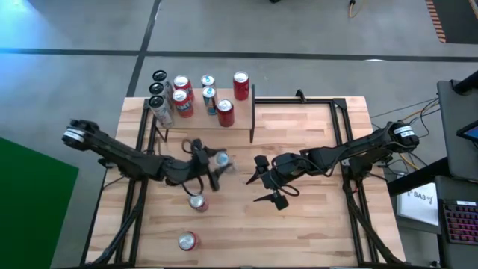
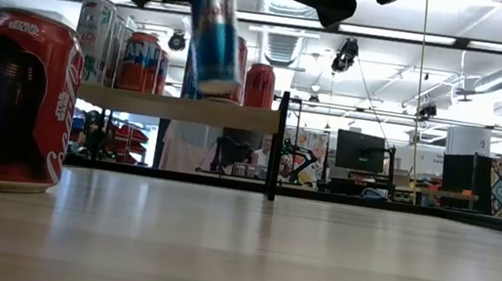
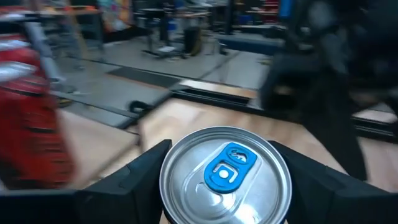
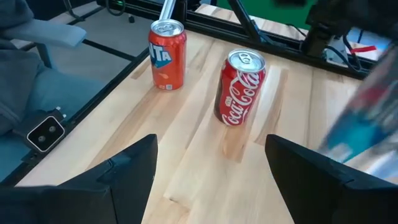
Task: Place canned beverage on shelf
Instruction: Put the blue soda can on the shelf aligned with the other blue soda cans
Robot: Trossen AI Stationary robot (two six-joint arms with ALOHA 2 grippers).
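A: Where is the slim blue-and-silver beverage can (image 2: 214, 42)?

B: Off the table, between the left gripper's (image 1: 213, 169) two dark fingers (image 3: 134, 177), which are clamped on its sides. The low view shows it hanging tilted, clear of the butcher-block tabletop (image 1: 314, 217).

A: So which step is this?

B: Judging by that, the carry. The small light-wood shelf (image 1: 239, 123) with black uprights stands near, already bearing several cans. The next move calls for lifting above the board and finding a free spot.

A: And the right gripper (image 1: 269, 185)?

B: It hovers mid-table, jaws spread, holding nothing.

A: The other cans?

B: A red cola can (image 4: 239, 87) and an orange soda can (image 4: 166, 55) wait on the table.

A: Anything unclear?

B: The can's label is motion-blurred, and gaps between the shelf's cans are hard to judge.
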